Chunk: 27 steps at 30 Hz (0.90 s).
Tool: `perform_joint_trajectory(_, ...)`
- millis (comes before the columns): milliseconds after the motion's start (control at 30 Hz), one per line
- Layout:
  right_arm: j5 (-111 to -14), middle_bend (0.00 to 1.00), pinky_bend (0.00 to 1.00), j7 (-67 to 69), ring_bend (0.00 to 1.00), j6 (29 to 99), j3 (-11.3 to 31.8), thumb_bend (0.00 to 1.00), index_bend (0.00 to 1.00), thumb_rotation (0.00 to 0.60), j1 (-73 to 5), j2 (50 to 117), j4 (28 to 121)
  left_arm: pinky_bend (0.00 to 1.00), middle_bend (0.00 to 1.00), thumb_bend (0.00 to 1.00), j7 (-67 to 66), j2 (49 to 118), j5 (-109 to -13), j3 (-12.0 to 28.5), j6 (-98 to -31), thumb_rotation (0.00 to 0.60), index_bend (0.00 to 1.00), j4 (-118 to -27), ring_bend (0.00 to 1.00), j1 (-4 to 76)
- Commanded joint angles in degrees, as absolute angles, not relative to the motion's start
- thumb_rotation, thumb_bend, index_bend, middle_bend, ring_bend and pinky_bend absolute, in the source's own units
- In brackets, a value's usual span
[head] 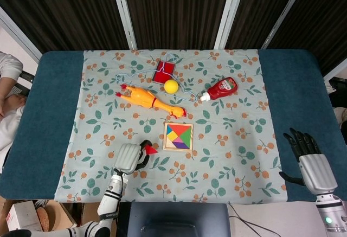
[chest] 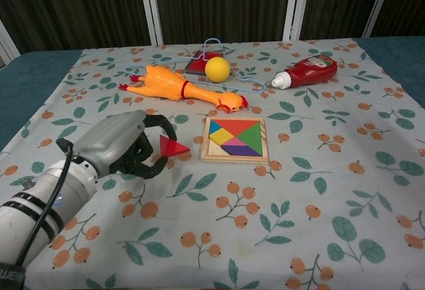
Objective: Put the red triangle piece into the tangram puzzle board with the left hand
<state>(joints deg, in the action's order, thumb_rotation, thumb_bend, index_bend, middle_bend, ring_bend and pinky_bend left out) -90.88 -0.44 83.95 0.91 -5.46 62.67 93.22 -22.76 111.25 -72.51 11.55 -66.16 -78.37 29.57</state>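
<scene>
My left hand [chest: 126, 145] [head: 130, 157] pinches the red triangle piece [chest: 174, 147] [head: 150, 150] between fingertips, lifted a little above the cloth. The piece sits just left of the tangram puzzle board [chest: 235, 139] [head: 178, 136], a square wooden frame filled with coloured pieces. The triangle's tip points right toward the board's left edge, a small gap apart. My right hand [head: 308, 158] rests open at the table's near right edge, fingers spread, holding nothing; it shows only in the head view.
A yellow rubber chicken [chest: 182, 89] lies behind the board. Farther back are a yellow ball [chest: 217, 69], a red pouch [head: 163, 71] on a blue wire hanger [chest: 247, 83], and a ketchup bottle [chest: 309, 70]. A floral cloth [chest: 319, 190] covers the blue table.
</scene>
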Motion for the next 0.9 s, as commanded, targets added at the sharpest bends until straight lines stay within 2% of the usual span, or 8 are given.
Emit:
perform_joint_trajectory(33,-91.03,0.00,0.00,-0.18,0.00,84.15,0.91,0.20,0.00,0.600,-5.41,62.60,93.18,1.00,1.00,0.41,-23.05,112.24,-71.86,12.68,-65.01,0.600,0.58,-78.00,1.00,31.15)
perform_joint_trajectory(300,-92.22,0.00,0.00,2.14,0.00,84.89,0.44,0.20,0.00,0.600,-5.16,61.76,92.90,1.00,1.00,0.41,-20.40,115.54,-75.02,13.11,-63.73,0.600,0.58,-72.94,1.00,35.18)
perform_joint_trajectory(733,-93.32,0.00,0.00,5.98,0.00,84.81,-0.20,0.20,0.00,0.600,-5.25,60.34,92.12,1.00,1.00,0.41,-20.70,119.35,-72.11,16.60,-60.06,0.600,0.57,-66.38,1.00,40.52)
perform_joint_trajectory(900,-93.71,0.00,0.00,6.72,0.00,85.09,-0.26,0.20,0.00,0.600,-5.27,60.16,91.79,1.00,1.00,0.41,-19.39,119.11,-71.25,16.08,-58.61,0.600,0.57,-64.82,1.00,40.89)
